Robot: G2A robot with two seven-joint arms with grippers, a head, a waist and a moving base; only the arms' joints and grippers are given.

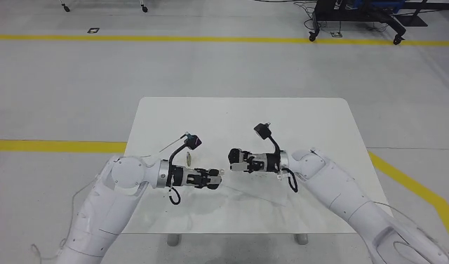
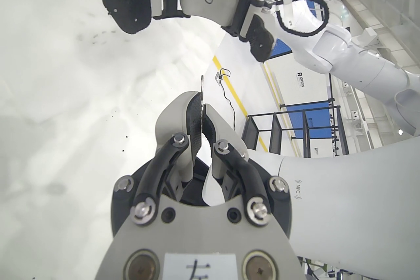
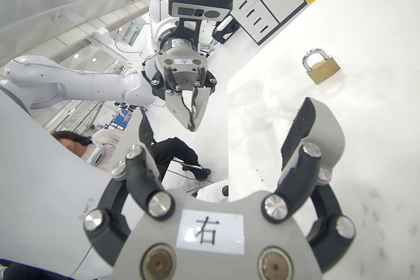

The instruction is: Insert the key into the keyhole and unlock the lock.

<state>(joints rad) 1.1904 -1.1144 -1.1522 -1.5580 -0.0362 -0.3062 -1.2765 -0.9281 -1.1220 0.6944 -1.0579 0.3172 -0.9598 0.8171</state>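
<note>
- Holding the key [image 2: 202,90] edge-on, the left jaws are closed on it above the desk [image 1: 316,123]; pickup looks done.
- Right jaws are spread wide and empty, facing the left jaws, near but apart.
- The padlock [image 3: 320,66] stands upright on the desk with its shackle shut, apart from both; grasping it, insertion and turning remain.
- Bare desk surrounds the padlock; the facing arms look like the main crowding.

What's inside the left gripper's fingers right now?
The left gripper is shut on a thin flat metal piece, apparently the key. A short end sticks out beyond the grip. The pads cover the rest, so its full shape cannot be seen.
</note>
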